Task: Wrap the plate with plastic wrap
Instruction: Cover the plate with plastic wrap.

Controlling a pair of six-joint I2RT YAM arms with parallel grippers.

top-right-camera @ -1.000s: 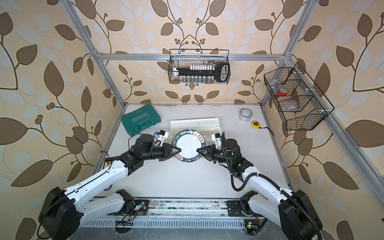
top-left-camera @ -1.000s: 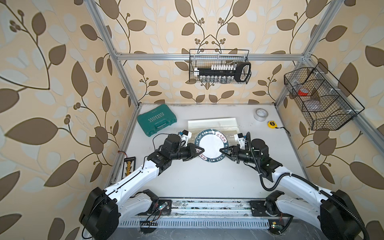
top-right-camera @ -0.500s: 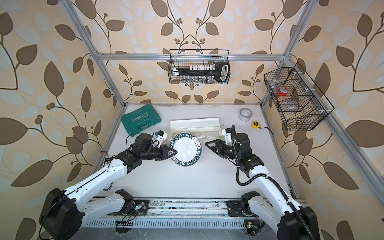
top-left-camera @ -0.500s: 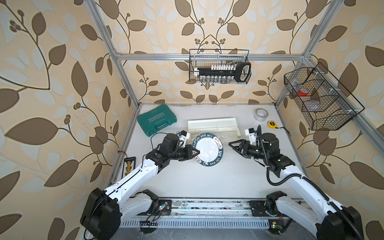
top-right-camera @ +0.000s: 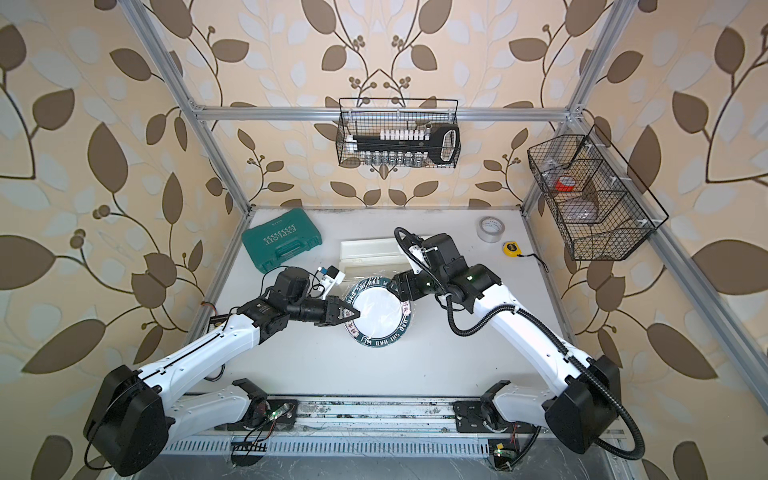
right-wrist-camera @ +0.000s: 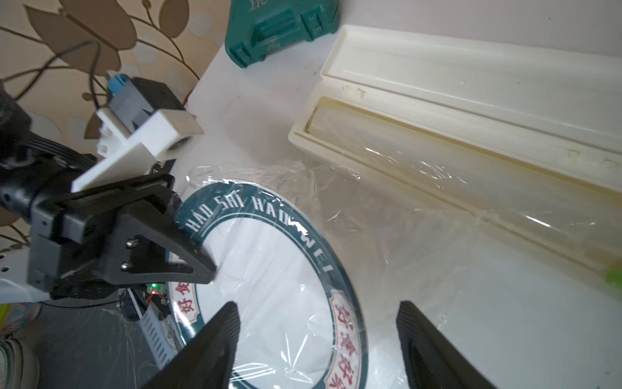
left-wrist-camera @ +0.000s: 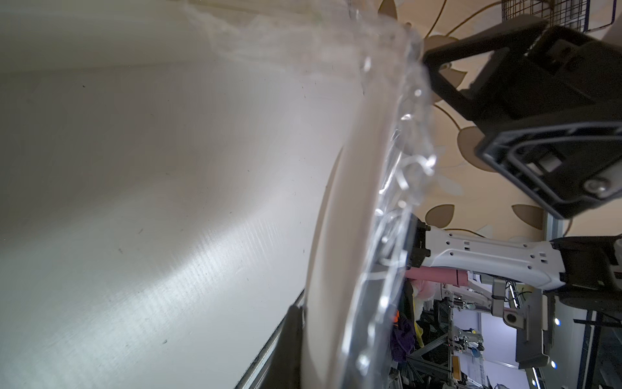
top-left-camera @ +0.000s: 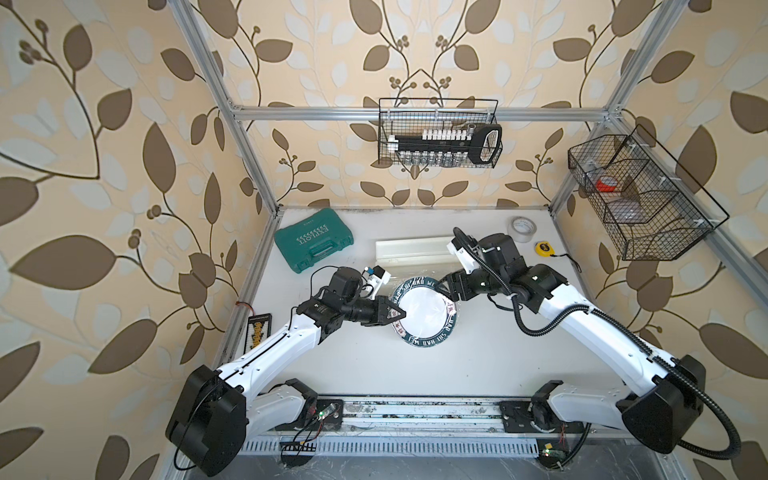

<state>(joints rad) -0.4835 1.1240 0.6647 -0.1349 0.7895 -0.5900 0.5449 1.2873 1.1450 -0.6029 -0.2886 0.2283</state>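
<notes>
Looked at the plate (left-wrist-camera: 340, 269) from its edge, very close up, with the plain white underside facing the table (left-wrist-camera: 134, 202). Showed shiny, crinkly plastic wrap (left-wrist-camera: 400, 161) bunched all along the rim. Caught one dark finger (left-wrist-camera: 289, 347) of the left gripper (left-wrist-camera: 303, 336) pressed on the plate's underside. Had the black right gripper (left-wrist-camera: 437, 67) just beside the wrap near the rim, a white arm (left-wrist-camera: 488, 256) lower down past the plate, and leafy wallpaper (left-wrist-camera: 451, 134) and a wire basket (left-wrist-camera: 525, 10) behind

The plate (top-left-camera: 424, 309) is white, navy-rimmed; the case (top-left-camera: 313, 240) is teal.
</notes>
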